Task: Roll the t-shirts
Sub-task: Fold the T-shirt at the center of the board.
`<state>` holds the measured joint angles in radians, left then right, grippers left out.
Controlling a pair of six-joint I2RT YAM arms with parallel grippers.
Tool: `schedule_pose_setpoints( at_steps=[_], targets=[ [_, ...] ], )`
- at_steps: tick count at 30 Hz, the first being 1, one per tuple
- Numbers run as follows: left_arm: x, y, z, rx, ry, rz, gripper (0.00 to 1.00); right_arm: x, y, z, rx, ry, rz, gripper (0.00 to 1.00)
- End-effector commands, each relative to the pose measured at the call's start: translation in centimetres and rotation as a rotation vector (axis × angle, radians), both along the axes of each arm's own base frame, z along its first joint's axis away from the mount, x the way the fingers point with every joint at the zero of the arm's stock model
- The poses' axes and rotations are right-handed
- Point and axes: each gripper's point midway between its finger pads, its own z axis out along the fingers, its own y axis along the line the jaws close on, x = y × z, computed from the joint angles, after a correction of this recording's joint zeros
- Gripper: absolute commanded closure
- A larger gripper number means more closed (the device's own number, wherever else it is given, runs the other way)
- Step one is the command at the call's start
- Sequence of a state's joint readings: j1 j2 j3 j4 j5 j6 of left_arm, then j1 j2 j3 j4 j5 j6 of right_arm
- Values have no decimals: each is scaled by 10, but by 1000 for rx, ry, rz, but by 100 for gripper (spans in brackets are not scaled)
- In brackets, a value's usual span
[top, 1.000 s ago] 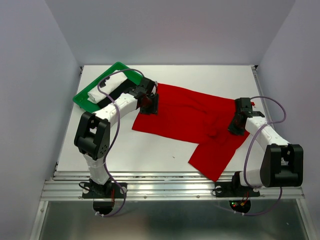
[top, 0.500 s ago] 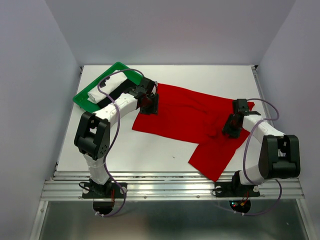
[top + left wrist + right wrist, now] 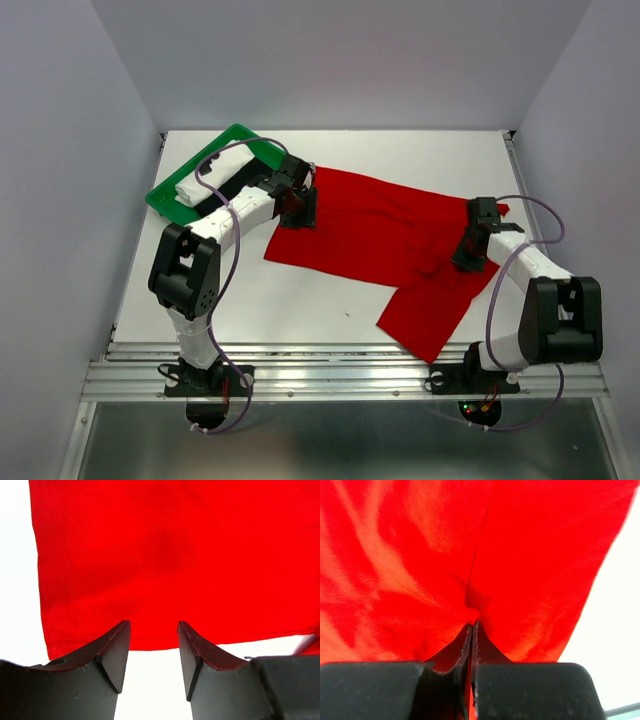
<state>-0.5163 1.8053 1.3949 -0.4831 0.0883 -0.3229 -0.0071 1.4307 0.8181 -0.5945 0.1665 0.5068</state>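
Note:
A bright red t-shirt [image 3: 380, 240] lies spread flat across the middle of the table, one part reaching toward the front edge. My left gripper [image 3: 297, 212] hovers at the shirt's left edge. In the left wrist view the left gripper [image 3: 152, 645] is open, with only bare table between its fingers and the red hem [image 3: 170, 637] just beyond the tips. My right gripper [image 3: 470, 258] sits on the shirt's right side. Its jaws are shut on a pinched fold of red cloth [image 3: 475, 597] in the right wrist view. A white t-shirt [image 3: 200, 185] lies rolled in the tray.
A green plastic tray [image 3: 235, 135] stands at the back left corner, right behind my left arm. White walls close in the table on the left, back and right. A metal rail [image 3: 340, 375] runs along the near edge.
My right gripper shifted slightly left over the shirt and back again, and it now pinches a fold of the red cloth. The left arm has not moved.

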Motion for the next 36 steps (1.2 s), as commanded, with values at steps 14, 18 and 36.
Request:
schedule_pose_setpoints(
  at_steps=[14,18,36],
  targets=[
    [6,-3,15,5,-45,-17,46,0,-20,14,-104,-18,-66,48],
    [8,-4,16,5,-51,-14,46,6,-24,34,-118,-71,-78,47],
    [53,1,-42,50,31,52,47,101,-29,10,-125,-100,-78,63]
  ],
)
